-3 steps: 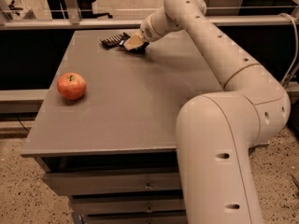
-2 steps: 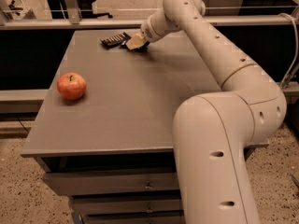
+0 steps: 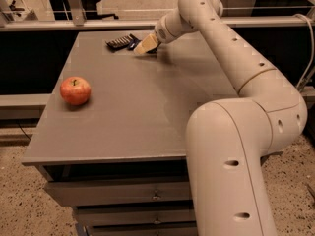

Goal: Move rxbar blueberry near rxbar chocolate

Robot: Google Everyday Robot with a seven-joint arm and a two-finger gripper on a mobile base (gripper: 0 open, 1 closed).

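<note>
Two bars share the table's (image 3: 147, 117) far end: the blue bar (image 3: 132, 44), light, slippery, best pinched across its width, lies between the black bar (image 3: 118, 43) and the gripper (image 3: 146, 46), whose hold I cannot tell.

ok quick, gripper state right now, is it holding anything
Gripper: low at the far end of the table, beside the rxbar blueberry; whether it holds it cannot be told.
</note>
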